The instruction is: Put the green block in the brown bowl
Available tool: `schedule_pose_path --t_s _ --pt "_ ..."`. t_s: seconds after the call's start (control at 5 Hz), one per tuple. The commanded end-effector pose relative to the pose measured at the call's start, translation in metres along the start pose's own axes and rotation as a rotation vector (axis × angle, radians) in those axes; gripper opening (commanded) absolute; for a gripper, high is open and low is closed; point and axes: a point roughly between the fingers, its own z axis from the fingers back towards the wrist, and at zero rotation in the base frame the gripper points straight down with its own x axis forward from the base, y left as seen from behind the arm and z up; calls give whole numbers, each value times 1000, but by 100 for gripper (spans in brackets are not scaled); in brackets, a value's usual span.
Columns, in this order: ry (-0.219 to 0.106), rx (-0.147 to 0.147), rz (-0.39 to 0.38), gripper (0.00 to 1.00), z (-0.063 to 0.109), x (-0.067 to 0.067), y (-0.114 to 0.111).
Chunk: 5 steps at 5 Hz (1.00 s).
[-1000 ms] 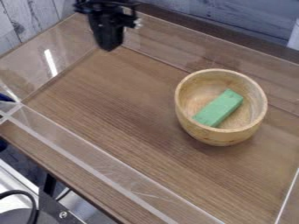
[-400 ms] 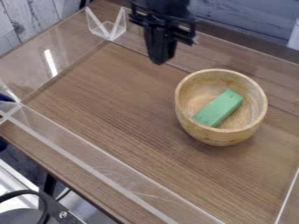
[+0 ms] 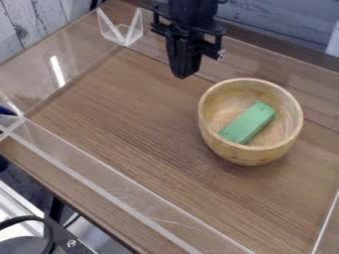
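Flat bright-green rectangular block (image 3: 248,123) lies inside round light-brown wooden bowl (image 3: 251,120), desk center-right. Black end effector (image 3: 184,69), pressed together & empty, has swung in to bowl's 10 o'clock; placement looks done.

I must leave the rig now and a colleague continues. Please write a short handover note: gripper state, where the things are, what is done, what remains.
Gripper: shut, holding nothing, pointing down over the wooden table, up and to the left of the bowl in the picture.
Green block: lying inside the brown bowl, slanted, free of the gripper.
Brown bowl: upright on the right side of the table.
Done: the block is in the bowl.
Left: nothing visible for the task; perhaps only park the arm.
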Motion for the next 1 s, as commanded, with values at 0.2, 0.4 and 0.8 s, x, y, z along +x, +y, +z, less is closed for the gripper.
schedule_pose_path --t_s 0.2,0.4,0.8 --pt "-48 24 18 0 4 8 15" --pt "-44 25 25 0 -1 10 21" --pt "-42 31 67 0 -10 9 39"
